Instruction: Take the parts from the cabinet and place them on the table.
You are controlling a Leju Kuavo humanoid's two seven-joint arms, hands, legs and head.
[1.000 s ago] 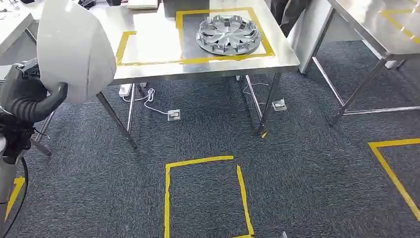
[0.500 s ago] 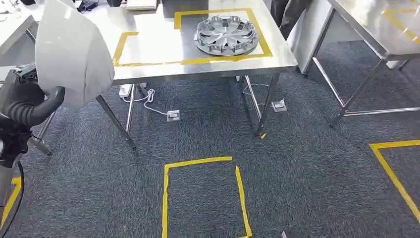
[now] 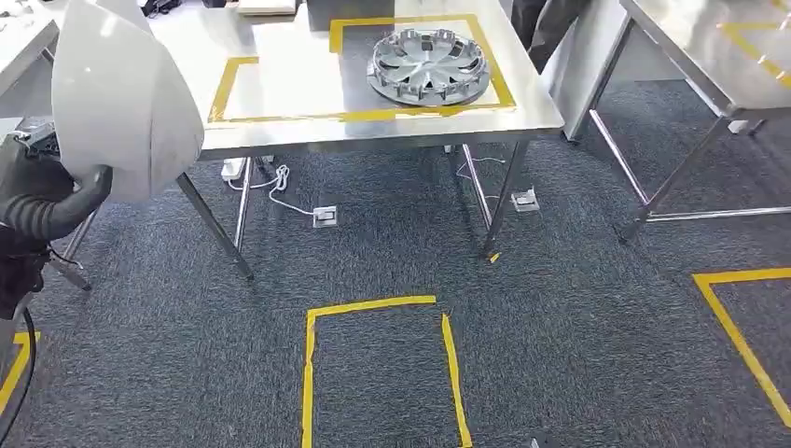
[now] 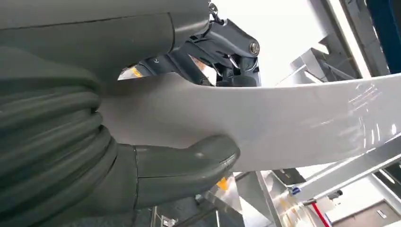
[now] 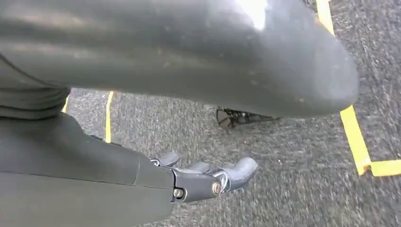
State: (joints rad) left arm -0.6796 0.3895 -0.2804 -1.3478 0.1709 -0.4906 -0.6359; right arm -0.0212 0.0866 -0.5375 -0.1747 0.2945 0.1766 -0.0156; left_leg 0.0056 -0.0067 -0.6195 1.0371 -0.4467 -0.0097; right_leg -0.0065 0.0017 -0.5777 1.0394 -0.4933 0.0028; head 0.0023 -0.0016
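- At far left, the left hand (image 3: 42, 201) is gripping a curved white panel (image 3: 121, 98), thumb (image 4: 189, 163) pressing across its smooth face; the panel is standing raised beside the counter's left end.
- In the middle, a silver hubcap (image 3: 429, 65) is lying inside the yellow tape outline (image 3: 280, 117) on the steel counter (image 3: 298, 140).
- On the right side, the right hand (image 5: 208, 177) is hanging above grey carpet (image 3: 560, 327), fingers lightly curled and holding nothing.
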